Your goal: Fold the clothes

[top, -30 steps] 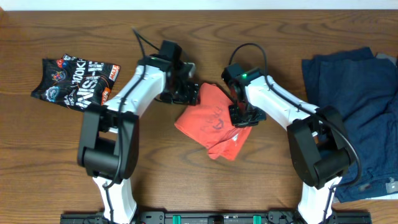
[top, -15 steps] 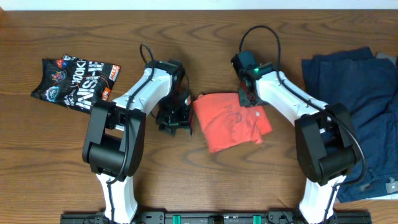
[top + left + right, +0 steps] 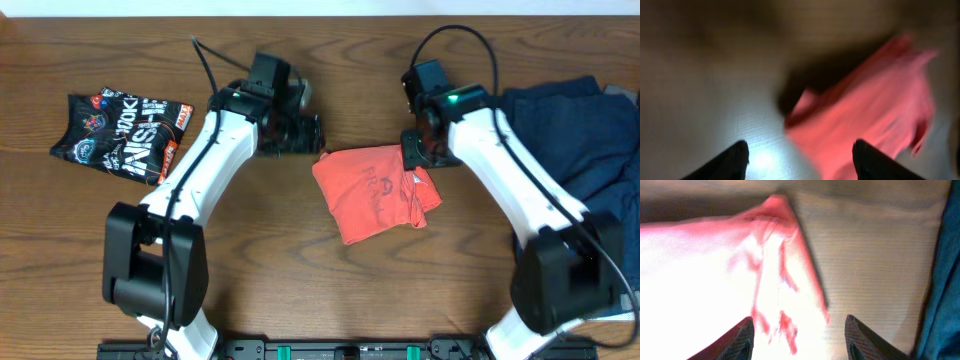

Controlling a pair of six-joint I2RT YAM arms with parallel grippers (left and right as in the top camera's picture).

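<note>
The coral-red T-shirt [image 3: 375,192] lies folded into a small bundle at the table's middle. It also shows blurred in the left wrist view [image 3: 865,115] and overexposed in the right wrist view [image 3: 740,275]. My left gripper [image 3: 312,133] is open and empty, just left of and above the shirt's top-left corner. My right gripper [image 3: 418,152] is open and empty, above the shirt's top-right corner. The dark navy garment [image 3: 570,140] lies at the right edge and shows in the right wrist view [image 3: 945,280]. The small black printed garment [image 3: 122,135] lies at the far left.
The wooden table [image 3: 330,280] shows bare below the shirt. Both arms' cables loop above the grippers near the table's back edge.
Both grippers have let go of the red shirt and pulled back toward the table's far edge. The shirt has settled flat, shifted a little to the right since a second ago.
</note>
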